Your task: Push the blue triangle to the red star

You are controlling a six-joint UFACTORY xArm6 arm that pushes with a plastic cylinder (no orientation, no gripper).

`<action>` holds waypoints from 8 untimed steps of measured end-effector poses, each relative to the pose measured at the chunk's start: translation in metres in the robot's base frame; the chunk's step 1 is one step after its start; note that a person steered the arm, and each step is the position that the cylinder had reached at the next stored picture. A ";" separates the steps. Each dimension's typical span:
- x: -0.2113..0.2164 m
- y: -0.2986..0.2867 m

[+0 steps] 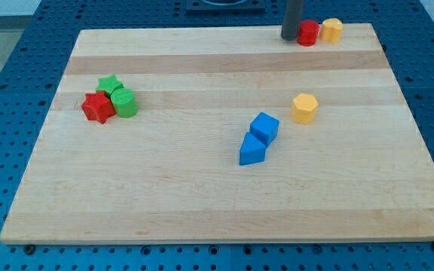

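Observation:
The blue triangle (252,149) lies right of the board's middle, touching a blue cube (264,127) just above it. The red star (97,108) lies at the view's left, packed against a green star (110,85) and a green cylinder (124,102). My tip (290,36) stands at the view's top edge of the board, touching the left side of a red cylinder (308,33). It is far from the blue triangle and the red star.
A yellow block (331,30) sits right of the red cylinder at the board's top edge. A yellow hexagonal block (304,108) lies right of the blue cube. The wooden board (224,203) rests on a blue perforated table.

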State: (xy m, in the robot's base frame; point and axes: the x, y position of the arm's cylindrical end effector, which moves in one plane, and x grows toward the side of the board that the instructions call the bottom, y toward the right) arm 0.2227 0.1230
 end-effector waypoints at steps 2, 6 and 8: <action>0.088 -0.019; 0.198 -0.077; 0.217 -0.041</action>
State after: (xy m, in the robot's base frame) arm 0.4399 0.0819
